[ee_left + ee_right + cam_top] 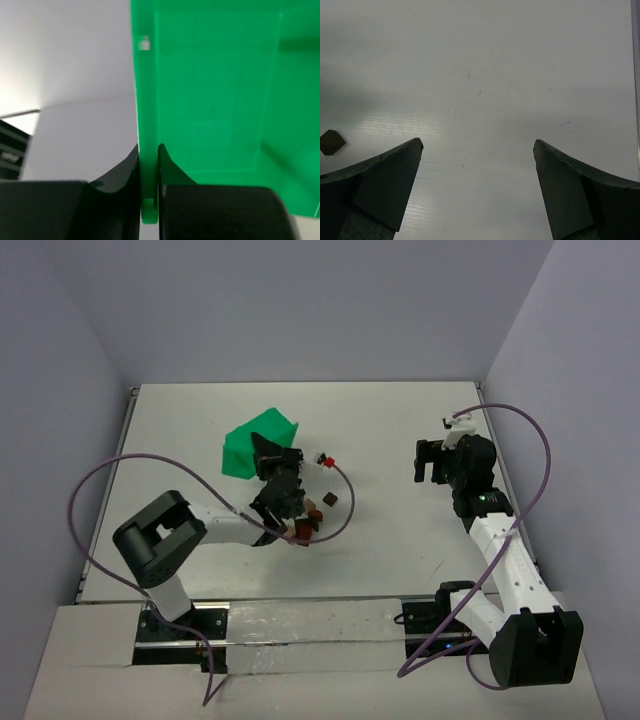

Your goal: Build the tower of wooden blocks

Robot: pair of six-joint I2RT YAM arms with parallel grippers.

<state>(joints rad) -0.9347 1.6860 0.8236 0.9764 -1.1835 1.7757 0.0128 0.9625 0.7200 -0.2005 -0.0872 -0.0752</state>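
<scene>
Left gripper (272,462): mine, reaching out over the middle of the table (400,420), jaws pinched narrow on the rim of the green tray (255,438).
Green tray: in my left wrist view its thin edge (148,125) runs straight up between my two fingers, and its flat face fills the right side of the picture. From above it sits at the far-left of my fingers, tilted rather than lying flat.
Wood blocks (312,514): a small loose cluster on the table just near-right of my left gripper, partly under my wrist. Dark, reddish and tan pieces show; whether any are stacked I cannot tell.
Right gripper (430,462): well apart on the right, jaws spread wide, nothing between them.
Dark block (331,142): one piece alone at the left edge of my right wrist view, clear of my left finger (390,180).
</scene>
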